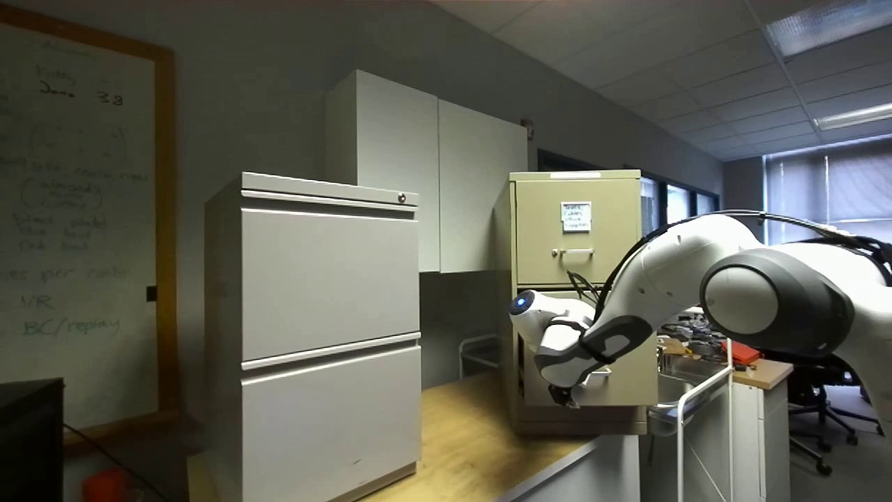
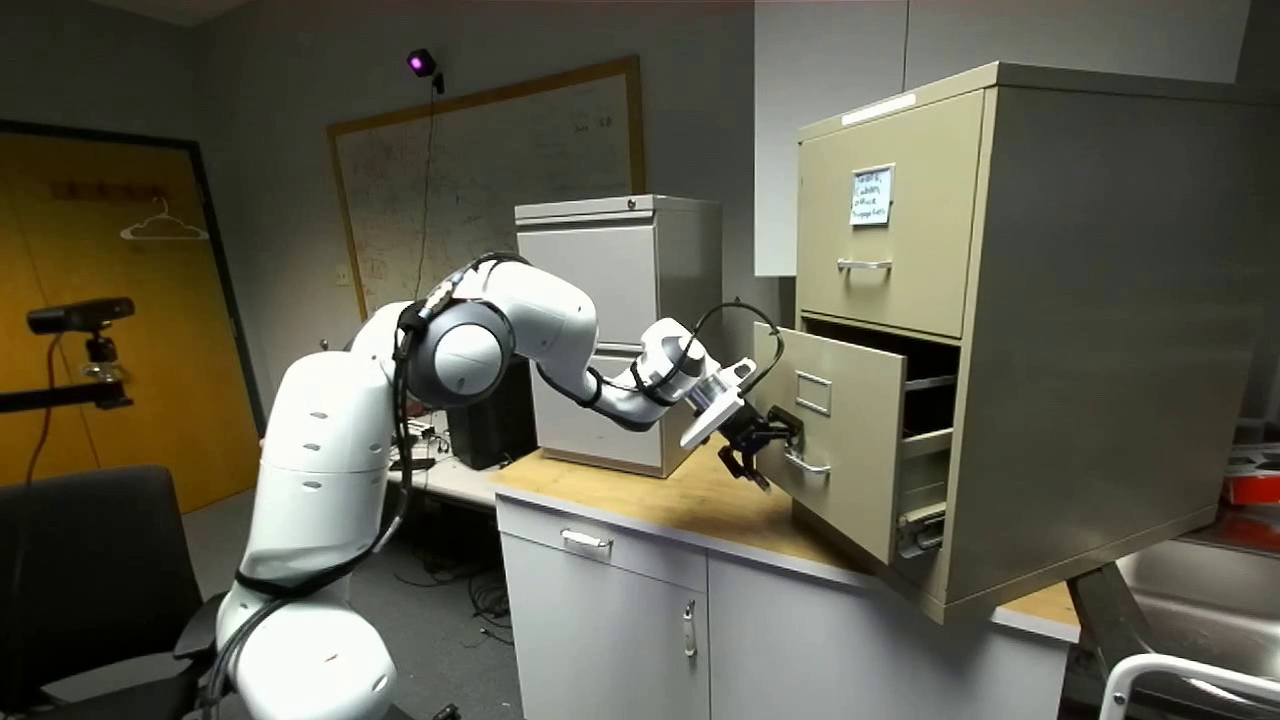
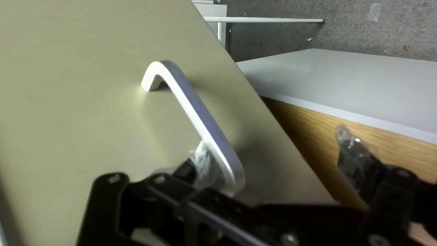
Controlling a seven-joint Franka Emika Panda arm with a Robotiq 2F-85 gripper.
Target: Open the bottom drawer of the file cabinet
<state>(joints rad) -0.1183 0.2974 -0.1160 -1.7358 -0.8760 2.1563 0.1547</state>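
A tan two-drawer file cabinet (image 2: 1100, 330) stands on the counter. Its bottom drawer (image 2: 855, 420) is pulled partway out in an exterior view, with the dark inside and side rail showing. The drawer also shows in an exterior view (image 1: 631, 373), partly behind the arm. A silver handle (image 3: 201, 119) is on the drawer front and also shows in an exterior view (image 2: 808, 466). My gripper (image 3: 271, 141) is open with its fingers wide apart. One plastic-wrapped fingertip is tucked behind the lower end of the handle. The opposite finger is in front, apart from the handle, over the wood.
A grey two-drawer cabinet (image 1: 331, 279) stands on the same wooden counter (image 1: 474, 432). The counter has white cupboards below (image 2: 610, 620). A sink (image 2: 1190, 600) and a white metal rail (image 1: 681, 446) are beside the tan cabinet. The top drawer (image 2: 890, 220) is shut.
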